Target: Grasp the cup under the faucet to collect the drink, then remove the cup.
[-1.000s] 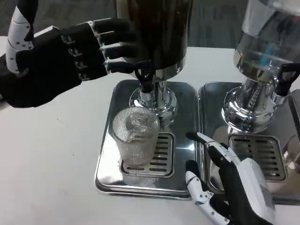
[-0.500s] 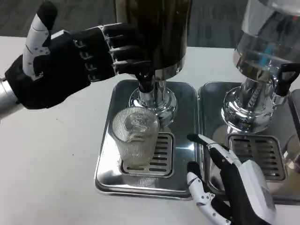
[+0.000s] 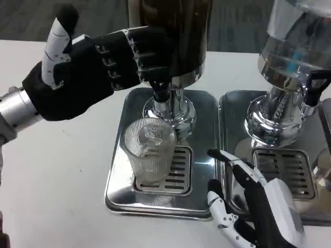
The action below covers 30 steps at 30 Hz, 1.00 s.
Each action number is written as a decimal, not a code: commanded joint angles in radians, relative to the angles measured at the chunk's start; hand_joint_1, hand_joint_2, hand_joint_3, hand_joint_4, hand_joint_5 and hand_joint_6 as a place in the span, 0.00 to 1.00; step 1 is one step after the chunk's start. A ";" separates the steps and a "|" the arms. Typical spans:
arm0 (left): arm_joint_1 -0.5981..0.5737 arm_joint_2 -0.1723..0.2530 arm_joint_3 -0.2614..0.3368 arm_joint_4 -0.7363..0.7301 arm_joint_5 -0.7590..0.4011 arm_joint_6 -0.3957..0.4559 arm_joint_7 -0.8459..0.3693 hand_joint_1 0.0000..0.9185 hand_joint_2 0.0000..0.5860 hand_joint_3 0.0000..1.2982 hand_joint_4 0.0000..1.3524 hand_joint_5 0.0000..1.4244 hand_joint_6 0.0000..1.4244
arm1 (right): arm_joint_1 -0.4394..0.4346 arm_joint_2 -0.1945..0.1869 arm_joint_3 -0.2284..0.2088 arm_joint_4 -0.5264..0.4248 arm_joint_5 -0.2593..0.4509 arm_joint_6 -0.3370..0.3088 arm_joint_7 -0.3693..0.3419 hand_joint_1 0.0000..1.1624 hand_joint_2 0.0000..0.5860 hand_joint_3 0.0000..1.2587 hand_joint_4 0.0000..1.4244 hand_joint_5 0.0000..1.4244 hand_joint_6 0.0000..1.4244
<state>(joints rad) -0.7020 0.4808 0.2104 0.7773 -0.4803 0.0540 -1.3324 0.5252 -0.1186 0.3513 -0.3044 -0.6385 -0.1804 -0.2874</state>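
Note:
A clear ribbed cup [image 3: 150,150] stands upright on the drip grille of the left steel tray [image 3: 116,181], right under the black faucet [image 3: 161,87] of the dark drink dispenser [image 3: 170,36]. My left hand [image 3: 93,67] hovers high at the upper left, thumb up, its fingertips reaching the faucet lever; whether they press it I cannot tell. It holds nothing. My right hand [image 3: 256,204] lies low at the bottom right, fingers spread, a short gap right of the cup and not touching it.
A second dispenser [image 3: 295,57] with a clear tank stands on its own steel tray [image 3: 310,206] at the right, with a black tap [image 3: 313,85]. Bare white table [image 3: 51,175] lies to the left of the trays.
My left hand has moved right, bringing its fingertips from beside the dispenser up to the faucet lever. The right hand and the cup have stayed put.

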 commanded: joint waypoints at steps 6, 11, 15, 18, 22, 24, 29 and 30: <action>0.017 -0.036 -0.030 -0.067 0.040 -0.040 0.017 0.00 0.20 0.21 0.12 0.12 0.16 | 0.003 0.010 -0.001 0.008 0.016 0.003 -0.001 0.32 0.82 0.20 0.14 0.12 0.04; 0.040 -0.051 -0.052 -0.107 0.052 -0.074 0.033 0.00 0.19 0.21 0.11 0.12 0.16 | 0.007 0.010 -0.003 0.010 0.020 0.001 -0.006 0.32 0.82 0.20 0.14 0.12 0.04; 0.052 -0.057 -0.059 -0.127 0.071 -0.108 0.043 0.00 0.19 0.21 0.11 0.11 0.16 | 0.011 0.012 -0.004 0.012 0.025 -0.004 -0.011 0.32 0.82 0.20 0.14 0.12 0.04; 0.056 -0.057 -0.068 -0.127 0.079 -0.125 0.047 0.00 0.19 0.21 0.11 0.11 0.16 | 0.012 0.014 -0.005 0.010 0.024 0.000 -0.009 0.32 0.82 0.20 0.14 0.12 0.04; 0.064 -0.056 -0.079 -0.133 0.091 -0.170 0.060 0.00 0.19 0.21 0.11 0.11 0.16 | 0.014 0.012 -0.006 0.008 0.023 0.000 -0.006 0.32 0.82 0.20 0.14 0.12 0.04; 0.066 -0.054 -0.083 -0.136 0.102 -0.205 0.066 0.00 0.19 0.21 0.11 0.11 0.16 | 0.010 0.010 -0.009 0.008 0.024 -0.001 -0.003 0.32 0.82 0.20 0.14 0.12 0.04; 0.081 -0.049 -0.092 -0.140 0.127 -0.272 0.078 0.00 0.19 0.21 0.11 0.11 0.16 | 0.010 0.006 -0.014 0.005 0.022 -0.002 0.000 0.32 0.82 0.21 0.14 0.13 0.04; 0.085 -0.048 -0.094 -0.140 0.128 -0.281 0.079 0.00 0.19 0.20 0.11 0.11 0.16 | 0.010 0.005 -0.014 0.004 0.022 -0.002 0.002 0.32 0.82 0.21 0.14 0.13 0.04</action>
<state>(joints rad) -0.6362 0.4272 0.1303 0.6462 -0.3778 -0.1993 -1.2571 0.5334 -0.1114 0.3423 -0.2996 -0.6213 -0.1804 -0.2882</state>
